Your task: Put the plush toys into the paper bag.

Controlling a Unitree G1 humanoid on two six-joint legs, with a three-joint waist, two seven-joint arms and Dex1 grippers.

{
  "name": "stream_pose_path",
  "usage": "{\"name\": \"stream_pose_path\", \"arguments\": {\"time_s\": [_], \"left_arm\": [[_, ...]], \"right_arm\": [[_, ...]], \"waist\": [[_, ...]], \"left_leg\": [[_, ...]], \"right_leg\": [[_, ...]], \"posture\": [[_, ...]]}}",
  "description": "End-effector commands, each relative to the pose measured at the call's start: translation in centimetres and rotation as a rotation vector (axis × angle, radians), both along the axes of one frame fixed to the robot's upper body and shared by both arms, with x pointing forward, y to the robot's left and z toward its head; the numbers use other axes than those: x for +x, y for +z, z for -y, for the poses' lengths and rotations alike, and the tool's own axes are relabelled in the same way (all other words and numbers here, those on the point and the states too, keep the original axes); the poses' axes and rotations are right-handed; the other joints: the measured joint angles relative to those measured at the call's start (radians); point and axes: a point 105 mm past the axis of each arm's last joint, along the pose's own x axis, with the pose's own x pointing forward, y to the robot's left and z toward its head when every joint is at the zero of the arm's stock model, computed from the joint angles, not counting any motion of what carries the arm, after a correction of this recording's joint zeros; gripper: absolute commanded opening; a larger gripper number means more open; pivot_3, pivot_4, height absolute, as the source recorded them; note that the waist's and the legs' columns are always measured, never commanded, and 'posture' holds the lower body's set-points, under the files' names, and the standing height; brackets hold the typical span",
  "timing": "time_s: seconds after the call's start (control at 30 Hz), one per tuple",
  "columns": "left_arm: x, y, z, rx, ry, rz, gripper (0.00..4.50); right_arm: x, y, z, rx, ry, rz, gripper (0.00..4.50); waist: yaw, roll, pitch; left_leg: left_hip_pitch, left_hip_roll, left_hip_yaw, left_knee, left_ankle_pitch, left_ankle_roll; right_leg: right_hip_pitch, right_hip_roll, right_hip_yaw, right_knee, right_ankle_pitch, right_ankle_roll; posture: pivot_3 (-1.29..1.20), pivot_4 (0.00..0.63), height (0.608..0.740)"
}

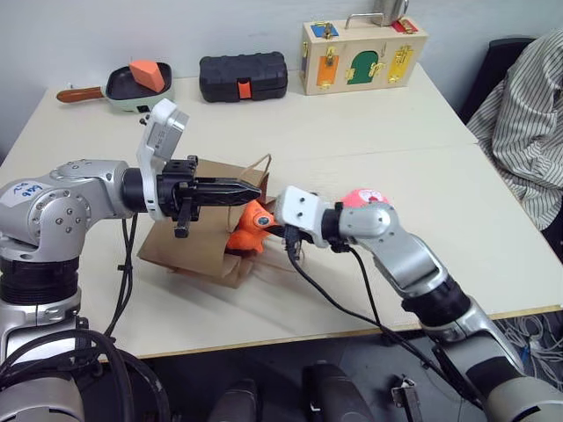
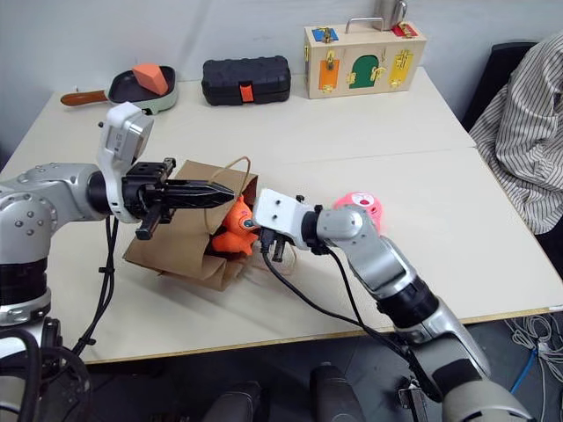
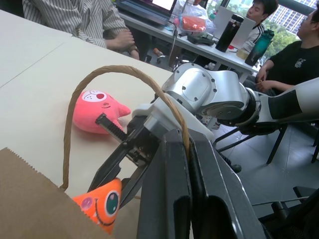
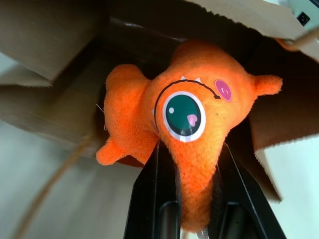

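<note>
The brown paper bag [image 1: 189,251] lies on its side on the table, its mouth facing right. My left gripper [image 1: 255,189] is shut on the bag's cord handle [image 3: 99,74] and holds it up above the mouth. My right gripper [image 4: 192,154] is shut on the orange fish-like plush toy [image 4: 189,119] and holds it right at the bag's mouth [image 1: 251,229]. The pink plush toy [image 1: 365,197] lies on the table just behind my right wrist, apart from both grippers.
At the back of the table stand a black ribbed case [image 1: 243,77], a pan [image 1: 119,86] holding an orange wedge block [image 1: 149,75], and a wooden latch box [image 1: 362,54]. A person in a striped shirt [image 1: 528,114] sits at the right edge.
</note>
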Motion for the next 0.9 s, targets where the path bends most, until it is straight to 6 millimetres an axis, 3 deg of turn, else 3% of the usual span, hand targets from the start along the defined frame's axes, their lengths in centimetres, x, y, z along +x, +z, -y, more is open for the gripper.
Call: {"name": "stream_pose_path", "arguments": {"time_s": [0.03, 0.37, 0.63, 0.67, 0.9], "left_arm": [[-0.1, 0.7, -0.1, -0.016, -0.007, 0.034, 0.00], [-0.1, 0.6, 0.1, -0.027, -0.015, 0.035, 0.00], [-0.2, 0.8, 0.4, -0.027, -0.018, 0.041, 0.00], [-0.2, 0.8, 0.4, -0.026, -0.018, 0.041, 0.00], [-0.2, 0.9, 0.5, -0.028, -0.009, 0.040, 0.00]], "right_arm": [[-0.7, 0.9, -1.7, -0.029, 0.087, 0.065, 0.23], [0.5, -0.3, -6.9, 0.137, 0.106, -0.079, 0.23], [2.8, -4.0, -8.6, 0.167, 0.009, -0.176, 0.23], [2.9, -4.2, -8.5, 0.163, 0.010, -0.181, 0.96], [2.2, -2.5, -7.5, 0.225, 0.066, -0.199, 3.37]], "waist": [[-0.002, 0.000, 0.000], [-0.026, 0.000, 0.000], [-0.045, 0.000, 0.000], [-0.049, 0.000, 0.000], [-0.058, 0.000, 0.000]], "left_leg": [[0.000, 0.000, 0.000, 0.000, 0.000, 0.000], [0.000, 0.000, -0.001, 0.000, 0.000, 0.000], [0.001, 0.000, -0.001, 0.000, 0.000, 0.000], [0.001, 0.000, -0.001, 0.000, 0.000, 0.000], [0.001, 0.000, -0.002, 0.000, 0.000, 0.000]], "right_leg": [[0.000, 0.000, 0.000, 0.000, 0.000, 0.000], [0.000, 0.000, -0.001, 0.002, 0.000, 0.000], [0.000, 0.000, -0.002, 0.003, 0.000, -0.001], [0.000, 0.000, -0.002, 0.003, 0.001, -0.001], [0.000, 0.000, -0.002, 0.004, 0.001, -0.001]], "posture": [[0.00, 0.150, 0.740], [0.00, 0.150, 0.740], [0.00, 0.150, 0.740], [0.00, 0.150, 0.740], [0.00, 0.150, 0.740]]}}
